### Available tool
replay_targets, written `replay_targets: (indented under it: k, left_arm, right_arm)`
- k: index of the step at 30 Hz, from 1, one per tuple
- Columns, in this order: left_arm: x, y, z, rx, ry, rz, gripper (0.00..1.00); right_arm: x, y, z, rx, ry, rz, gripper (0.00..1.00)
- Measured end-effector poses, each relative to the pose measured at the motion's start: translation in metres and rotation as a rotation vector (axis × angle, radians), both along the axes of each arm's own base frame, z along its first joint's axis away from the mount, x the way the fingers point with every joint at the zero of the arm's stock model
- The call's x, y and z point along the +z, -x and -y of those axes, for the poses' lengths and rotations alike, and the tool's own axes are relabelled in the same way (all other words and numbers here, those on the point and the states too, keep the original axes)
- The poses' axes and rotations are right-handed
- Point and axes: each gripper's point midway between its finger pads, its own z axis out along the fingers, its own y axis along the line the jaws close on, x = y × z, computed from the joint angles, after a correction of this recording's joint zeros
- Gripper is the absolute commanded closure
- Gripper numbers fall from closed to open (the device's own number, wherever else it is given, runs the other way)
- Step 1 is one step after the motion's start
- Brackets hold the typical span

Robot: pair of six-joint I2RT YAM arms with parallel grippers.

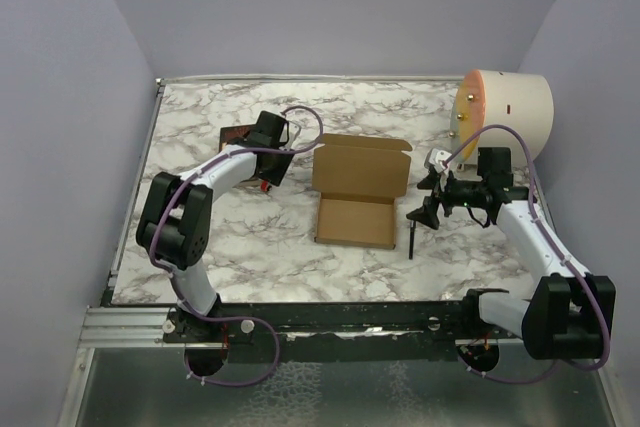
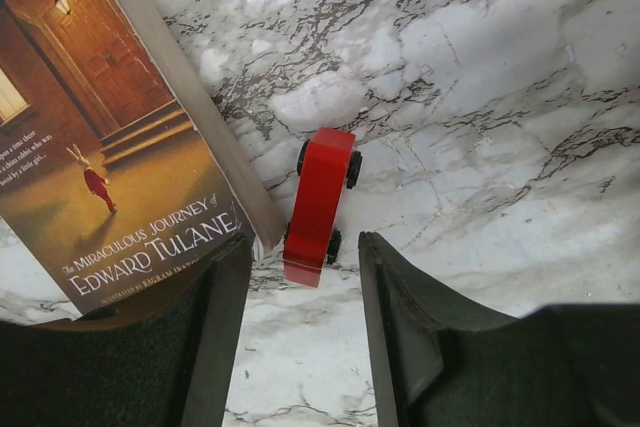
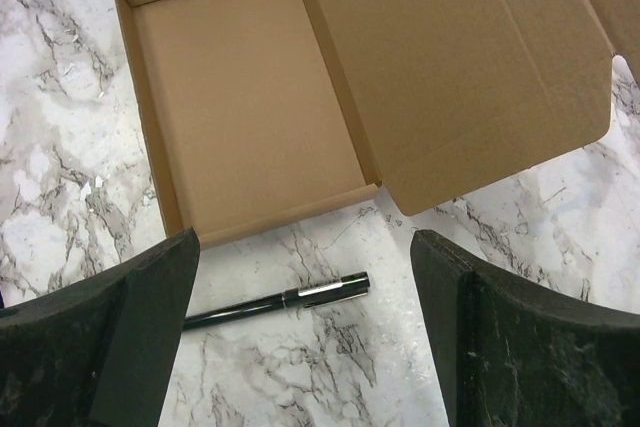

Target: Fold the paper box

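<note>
The brown paper box (image 1: pixel 357 205) lies at the middle of the marble table, its shallow tray formed and its lid standing open at the back. In the right wrist view the tray (image 3: pixel 245 87) is empty and the lid (image 3: pixel 460 57) stands beside it. My right gripper (image 1: pixel 428 209) is open and empty, just right of the box, above a black pen (image 3: pixel 280 300). My left gripper (image 1: pixel 268 179) is open and empty, left of the box, over a small red toy car (image 2: pixel 320 205).
A dark book with an orange cover (image 2: pixel 100 147) lies beside the red car, at the back left (image 1: pixel 238 137). A large cream cylinder (image 1: pixel 508 112) lies at the back right. The pen (image 1: pixel 411 237) lies right of the box.
</note>
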Motion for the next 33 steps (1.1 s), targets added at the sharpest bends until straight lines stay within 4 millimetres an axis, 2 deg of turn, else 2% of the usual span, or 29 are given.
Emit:
replay_targets:
  k: [7,10,12,20,26,30,33]
  left_arm:
    - [-0.013,-0.001,-0.001,-0.013,-0.019,-0.030,0.71]
    - [-0.016,0.000,-0.001,-0.018,-0.019,-0.037,0.91]
    - [-0.015,-0.002,0.000,-0.022,-0.012,-0.032,1.00]
    - [-0.014,0.003,0.002,-0.031,0.020,-0.036,1.00]
    - [0.012,0.030,0.012,-0.043,0.164,-0.025,1.00]
    - [0.054,0.062,0.045,-0.080,0.486,0.024,1.00]
    - [0.065,0.082,0.074,-0.085,0.726,-0.006,1.00]
  right_arm:
    - [0.000,0.000,0.000,0.000,0.000,-0.001,0.13]
    - [-0.001,0.000,0.000,0.000,0.000,-0.001,0.13]
    - [-0.001,0.000,0.000,0.001,0.001,0.000,0.13]
    - [-0.001,0.000,0.000,0.003,0.002,0.001,0.13]
    - [-0.001,0.000,0.000,0.003,0.002,0.002,0.13]
    - [-0.001,0.000,0.000,0.003,0.002,0.002,0.13]
    - [-0.001,0.000,0.000,0.004,0.002,0.002,0.13]
